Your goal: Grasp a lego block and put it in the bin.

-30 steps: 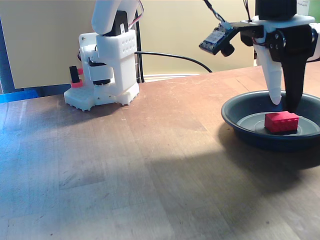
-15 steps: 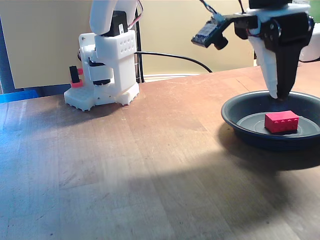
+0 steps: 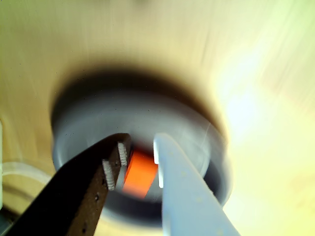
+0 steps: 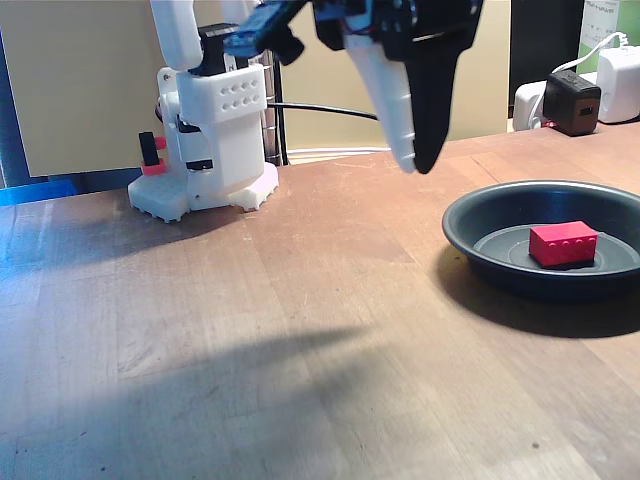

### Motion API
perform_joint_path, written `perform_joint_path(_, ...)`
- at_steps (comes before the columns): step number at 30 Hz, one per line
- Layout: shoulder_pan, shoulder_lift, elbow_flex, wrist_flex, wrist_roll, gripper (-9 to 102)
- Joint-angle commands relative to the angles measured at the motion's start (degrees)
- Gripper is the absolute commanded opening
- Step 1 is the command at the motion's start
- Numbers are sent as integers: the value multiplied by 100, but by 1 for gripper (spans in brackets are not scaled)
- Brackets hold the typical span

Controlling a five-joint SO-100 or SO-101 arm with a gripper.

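Observation:
The red lego block [image 4: 563,243] lies flat on the bottom of the bin [image 4: 452,226], a round dark pan at the right of the fixed view. My gripper [image 4: 413,168] hangs in the air well left of the bin and above the table, fingers pointing down and holding nothing. In the blurred wrist view the gripper [image 3: 139,145] shows a narrow gap between the black and white fingers. Through that gap the lego block [image 3: 139,173] appears far below inside the bin [image 3: 98,113].
The arm's white base [image 4: 210,140] stands at the back left with a black cable [image 4: 340,112] running behind it. A black adapter [image 4: 572,100] and a white charger [image 4: 620,80] sit at the back right. Bare wooden tabletop [image 4: 250,330] fills the front.
The gripper has risen from over the bin and swung left, away from it. Its fingers have drawn closer together. The lego block has stayed in the bin.

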Motion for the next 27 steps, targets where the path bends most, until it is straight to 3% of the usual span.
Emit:
perform_joint_path(1, 431, 633, 360, -149, -650, 0)
perform_joint_path(6, 1090, 1081, 1151, -703, -1459, 0)
perform_joint_path(17, 1811, 1951, 3067, -2347, -1564, 0)
perform_joint_path(21, 1960, 2057, 3278, -2452, -1714, 0)
perform_joint_path(27, 2628, 2074, 3375, -2391, -2769, 0)
